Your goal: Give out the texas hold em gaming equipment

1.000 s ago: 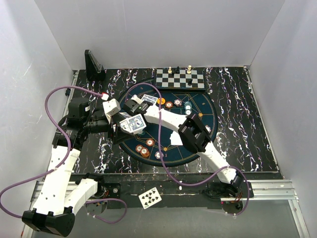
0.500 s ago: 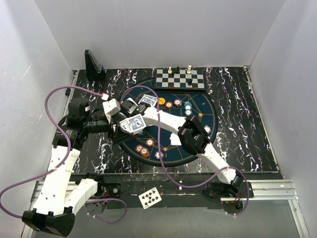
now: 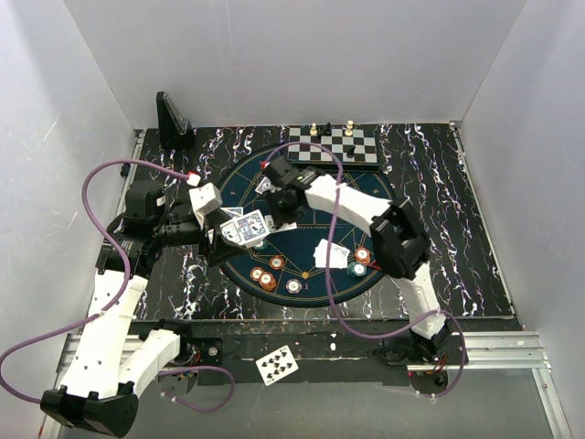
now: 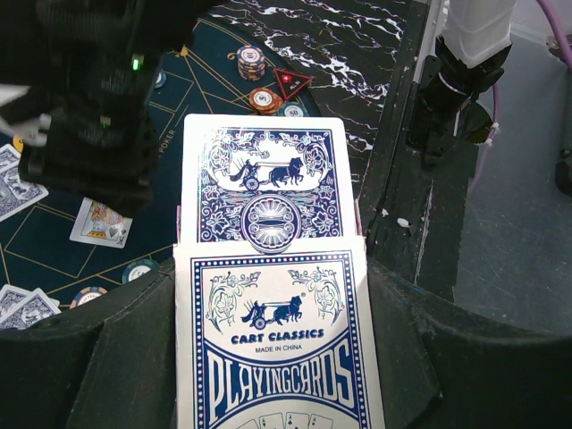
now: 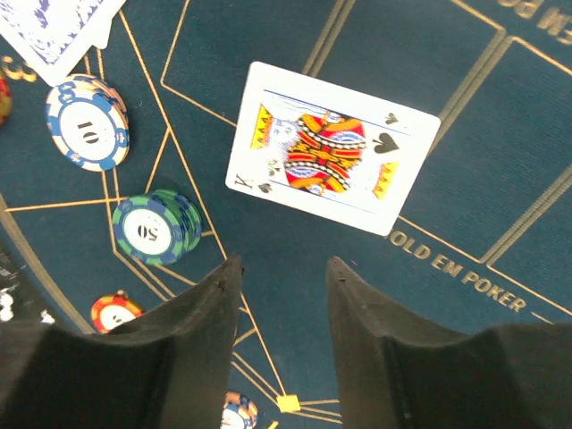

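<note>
Left gripper (image 4: 268,393): closed on the card box (image 4: 277,349), which fills the lower half of the left wrist view; its bottom edge is cut off by the frame.
Top card (image 4: 265,179): blue-patterned back, sticking out of the box's open end; its face is hidden.
Right gripper (image 5: 281,277): jaws apart with nothing between them, hanging over the round mat (image 5: 465,116); only the two dark fingertips show, the rest lies below the frame.
King of spades (image 5: 332,147): face up on the mat, just beyond the right fingertips and apart from them.
Chips near the king: a blue-and-white chip (image 5: 88,122) and a teal chip (image 5: 155,227) lie left of it; an orange chip (image 5: 114,313) is half hidden behind the left finger.
Face-down cards (image 5: 58,27): cut off at the upper left corner of the right wrist view, count unclear.
Red triangular marker (image 4: 292,82): beside orange chips at the mat's edge.
Chessboard (image 3: 331,144): at the far edge, partly overlapped by the cable.
Stray card (image 3: 277,365): face up off the table, between the arm bases; its rank is too small to read.
</note>
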`<state>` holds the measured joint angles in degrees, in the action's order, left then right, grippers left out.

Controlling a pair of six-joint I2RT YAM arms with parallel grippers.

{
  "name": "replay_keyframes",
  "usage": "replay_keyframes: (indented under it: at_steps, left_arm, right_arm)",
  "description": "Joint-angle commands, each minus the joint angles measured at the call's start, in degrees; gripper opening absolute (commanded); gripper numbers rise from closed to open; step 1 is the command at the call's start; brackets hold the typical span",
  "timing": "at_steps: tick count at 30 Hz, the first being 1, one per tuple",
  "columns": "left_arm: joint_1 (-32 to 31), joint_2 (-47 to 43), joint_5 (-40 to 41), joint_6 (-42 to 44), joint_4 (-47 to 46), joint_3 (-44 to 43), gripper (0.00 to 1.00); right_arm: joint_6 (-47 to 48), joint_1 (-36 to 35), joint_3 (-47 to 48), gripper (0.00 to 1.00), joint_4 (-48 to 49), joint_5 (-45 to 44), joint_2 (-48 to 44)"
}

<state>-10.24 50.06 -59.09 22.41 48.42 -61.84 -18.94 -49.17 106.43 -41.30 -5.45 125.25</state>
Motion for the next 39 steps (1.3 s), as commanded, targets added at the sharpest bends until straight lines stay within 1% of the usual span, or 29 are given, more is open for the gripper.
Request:
replay_keyframes:
  at_steps: [1,4,6,10,14,17,22,33,35,37,38,39]
  left_arm:
    - [0.22,-1.11,-0.76,0.53,-0.96,0.15,0.0]
    - [0.13,-1.02,-0.85,0.52,-1.05,0.23,0.0]
    - [0.13,-1.02,-0.76,0.61,-1.23,0.41,0.0]
    - [0.13,-0.93,-0.85,0.17,-1.75,0.76,0.0]
    - [0.13,-1.02,-0.59,0.17,-1.84,0.67,0.0]
    - [0.13,-0.76,-0.68,0.17,-1.84,0.76,0.0]
    - [0.13,0.21,-1.03,0.17,-2.19,0.06,0.0]
    - [0.22,0.12,-0.24,-0.35,-3.51,1.11,0.0]
    - [0.13,0.3,-0.15,-0.18,-3.69,1.29,0.0]
    - [0.13,0.56,0.11,0.17,-3.86,1.55,0.0]
    - [0.13,0.74,0.29,0.43,-3.86,1.64,0.0]
    - [0.13,1.0,0.29,0.61,-3.86,1.81,0.0]
  right_arm:
    - [-6.1,5.39,-8.5,0.46,7.8,11.06,-7.38]
    - [-8.21,7.5,-15.01,0.4,10.79,14.85,-8.88]
    - [-9.27,8.29,-18.0,0.38,12.72,15.82,-9.23]
    - [-10.5,9.44,-19.86,0.33,14.49,17.4,-8.27]
    - [-10.33,9.97,-18.37,0.31,14.4,17.14,-5.99]
    - [-9.63,10.32,-16.62,0.29,14.14,15.13,-3.88]
    - [-9.54,11.11,-12.75,0.27,13.79,15.82,-0.63]
    - [-7.26,11.55,-8.18,0.25,12.92,16.0,0.0]
    - [-7.16,11.55,-7.99,0.25,11.95,16.26,-1.06]
    - [-7.43,11.73,-7.73,0.3,10.02,17.83,-4.82]
    - [-8.21,11.81,-7.82,0.36,9.14,18.28,-6.93]
    - [-9.52,12.07,-7.91,0.45,8.09,19.94,-9.82]
